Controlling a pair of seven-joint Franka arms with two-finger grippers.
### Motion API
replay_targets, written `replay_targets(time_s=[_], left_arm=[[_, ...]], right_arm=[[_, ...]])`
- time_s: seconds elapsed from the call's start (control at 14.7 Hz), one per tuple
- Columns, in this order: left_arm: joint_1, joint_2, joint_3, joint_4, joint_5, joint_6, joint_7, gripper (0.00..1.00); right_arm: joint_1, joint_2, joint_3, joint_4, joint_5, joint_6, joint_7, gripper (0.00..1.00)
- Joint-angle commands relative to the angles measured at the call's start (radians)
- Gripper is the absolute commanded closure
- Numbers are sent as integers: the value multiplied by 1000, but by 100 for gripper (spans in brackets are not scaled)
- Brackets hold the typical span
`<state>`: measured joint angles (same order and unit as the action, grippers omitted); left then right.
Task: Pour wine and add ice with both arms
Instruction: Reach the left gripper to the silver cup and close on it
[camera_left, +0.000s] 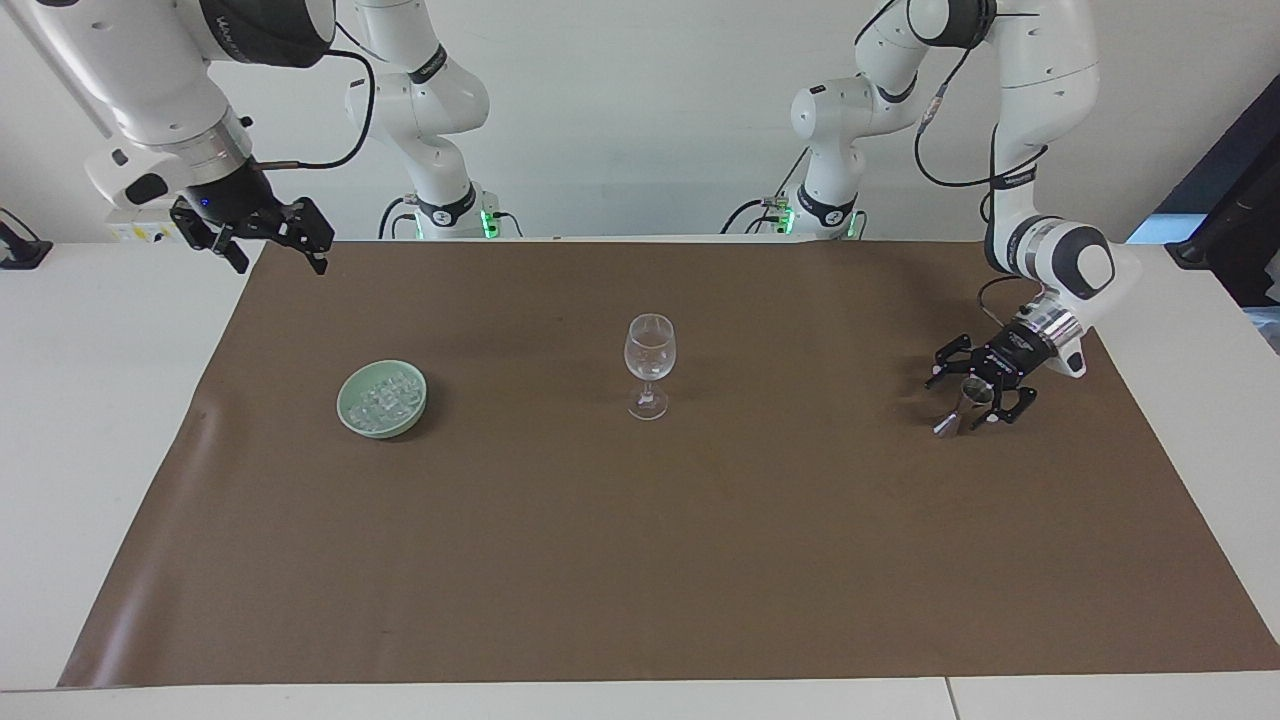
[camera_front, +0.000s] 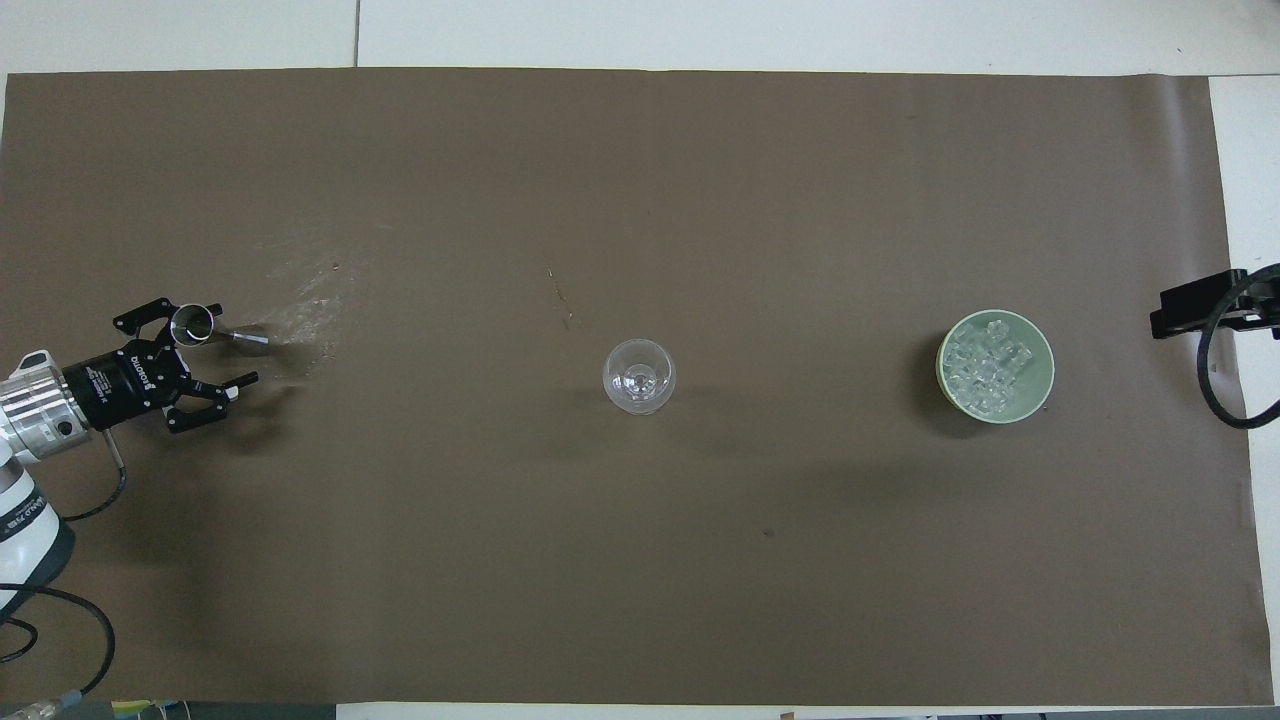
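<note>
Early stage, by my reading. Left hand (camera_left: 975, 392) spread wide around the small metal measuring cup (camera_left: 963, 403) at the left arm's end of the desk (camera_left: 1180, 350), not yet gripping. Right hand (camera_left: 268, 235) splayed and empty, waiting in the air over the middle of the mat's (camera_left: 640, 560) short right edge. Wine glass (camera_left: 649, 366) mid-mat looks unfilled. Ice (camera_left: 386, 396) heaped in the green bowl (camera_left: 351, 421), untouched. Pouring and icing both remain. Count: one glass, one cup, one bowl, many cubes.
</note>
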<state>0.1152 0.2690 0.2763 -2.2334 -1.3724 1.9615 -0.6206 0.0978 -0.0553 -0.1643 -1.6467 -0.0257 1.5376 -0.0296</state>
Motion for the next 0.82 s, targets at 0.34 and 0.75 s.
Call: replay_targets(time_s=[0.34, 0.75], left_arm=[[-19, -22, 4, -29, -39, 51, 2, 5], [-3, -24, 4, -23, -40, 45, 1, 76]], right_arm=[[-12, -15, 8, -15, 3, 1, -16, 0], [-12, -15, 8, -15, 3, 1, -16, 0]])
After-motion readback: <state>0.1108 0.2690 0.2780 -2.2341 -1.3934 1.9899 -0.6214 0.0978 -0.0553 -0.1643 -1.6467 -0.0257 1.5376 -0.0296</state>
